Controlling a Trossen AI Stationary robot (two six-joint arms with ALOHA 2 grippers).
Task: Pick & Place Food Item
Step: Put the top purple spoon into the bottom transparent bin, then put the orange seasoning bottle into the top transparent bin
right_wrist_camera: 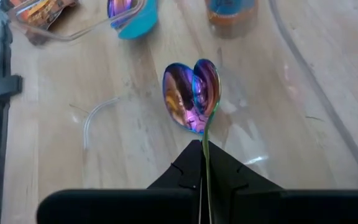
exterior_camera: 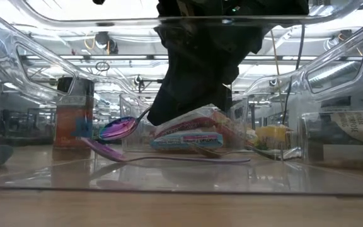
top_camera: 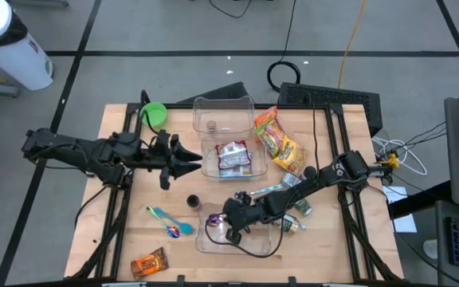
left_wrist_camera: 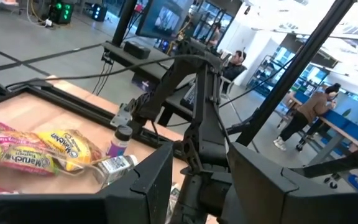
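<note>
My right gripper (top_camera: 231, 227) hangs over a shallow clear tray (top_camera: 213, 243) near the table's front middle, shut on an iridescent spoon (right_wrist_camera: 191, 96). A red-and-white food packet (top_camera: 233, 158) lies on the floor of a clear tub (top_camera: 205, 112) at the table's middle. Yellow-and-red snack packets (top_camera: 277, 142) lie flat on the wood to the right of the tub. My left gripper (top_camera: 190, 159) hovers just left of the tub, pointing level toward it. It is open with nothing between its fingers (left_wrist_camera: 148, 180). My right gripper pinches the spoon's thin handle (right_wrist_camera: 205, 149) between its two fingers, which lie along it and slant down toward the table's left. The spoon sticks out past the fingertips, its bowl (exterior_camera: 118, 128) low over the tray floor. Whether the bowl touches the floor cannot be told.
A blue spoon (top_camera: 162, 215) lies left of the tray, an orange snack packet (top_camera: 148, 263) near the front edge. A green cup (top_camera: 154, 115) stands at the back left, a small dark cup (top_camera: 194, 202) before the tub, and small bottles (top_camera: 297, 215) under the right arm.
</note>
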